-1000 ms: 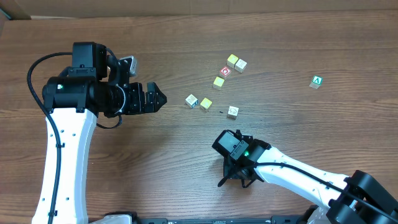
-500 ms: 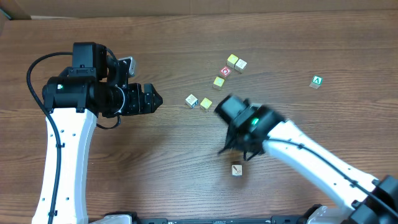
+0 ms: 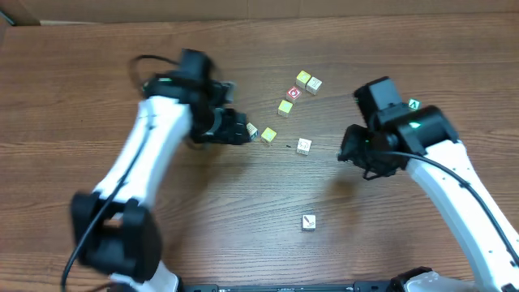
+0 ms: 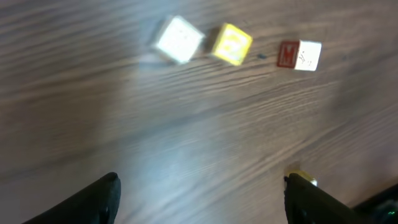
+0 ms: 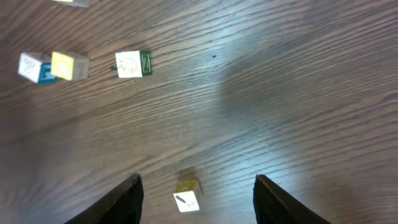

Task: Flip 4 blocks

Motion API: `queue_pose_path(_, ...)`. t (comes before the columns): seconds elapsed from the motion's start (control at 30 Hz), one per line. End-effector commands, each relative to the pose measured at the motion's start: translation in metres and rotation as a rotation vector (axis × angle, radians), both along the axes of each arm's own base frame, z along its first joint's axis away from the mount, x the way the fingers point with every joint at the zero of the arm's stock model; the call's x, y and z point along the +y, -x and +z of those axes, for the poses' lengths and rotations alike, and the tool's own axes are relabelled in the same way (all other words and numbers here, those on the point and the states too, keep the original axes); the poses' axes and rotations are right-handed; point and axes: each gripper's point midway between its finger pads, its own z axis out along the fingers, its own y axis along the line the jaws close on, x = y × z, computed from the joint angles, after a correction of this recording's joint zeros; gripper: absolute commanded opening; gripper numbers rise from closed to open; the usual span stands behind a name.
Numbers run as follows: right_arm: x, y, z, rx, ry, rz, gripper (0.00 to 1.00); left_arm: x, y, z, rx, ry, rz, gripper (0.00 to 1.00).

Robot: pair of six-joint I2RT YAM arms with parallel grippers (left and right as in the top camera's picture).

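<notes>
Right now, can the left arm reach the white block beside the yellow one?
Probably yes. The left gripper is open just short of the white block, with only bare table between them.

Brown wood-grain table (image 3: 243, 243) with a smooth, faintly shiny finish, small wooden blocks (image 3: 304, 145) with matt painted cream and yellow faces, arms (image 3: 150, 154) in glossy white plastic shells with matt black plastic joints
</notes>
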Motion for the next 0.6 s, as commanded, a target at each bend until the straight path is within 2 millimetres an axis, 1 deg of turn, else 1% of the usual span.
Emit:
queue_pose_path(0.0, -0.001, 0.002, 0.021, -0.052, -0.027, 0.068, 0.59, -0.048, 0.007, -0.028, 0.015, -0.001, -0.127, 0.74)
queue_pose_path(0.03, -0.003, 0.005, 0.021, -0.044, -0.024, 0.065, 0.59, -0.062, 0.007, -0.036, 0.01, -0.001, -0.149, 0.73)
queue_pose_path(0.13, -0.005, 0.011, 0.02, -0.018, -0.016, 0.065, 0.59, -0.094, 0.009, -0.055, 0.0, -0.01, -0.182, 0.74)
queue_pose_path(0.2, -0.006, 0.014, 0.019, -0.007, -0.013, 0.065, 0.59, -0.111, 0.011, -0.065, -0.005, -0.023, -0.2, 0.73)
queue_pose_path(0.27, -0.007, 0.015, 0.018, -0.001, -0.012, 0.065, 0.59, -0.127, 0.012, -0.071, -0.02, -0.036, -0.232, 0.73)
queue_pose_path(0.33, -0.007, 0.015, 0.018, -0.001, -0.012, 0.065, 0.59, -0.134, 0.009, -0.072, -0.039, -0.066, -0.234, 0.72)
queue_pose_path(0.43, -0.007, 0.015, 0.019, -0.003, -0.012, 0.066, 0.59, -0.142, -0.001, -0.07, -0.076, -0.095, -0.223, 0.71)
queue_pose_path(0.57, -0.006, 0.014, 0.022, -0.014, -0.012, 0.083, 0.57, -0.146, -0.014, -0.064, -0.11, -0.097, -0.187, 0.68)
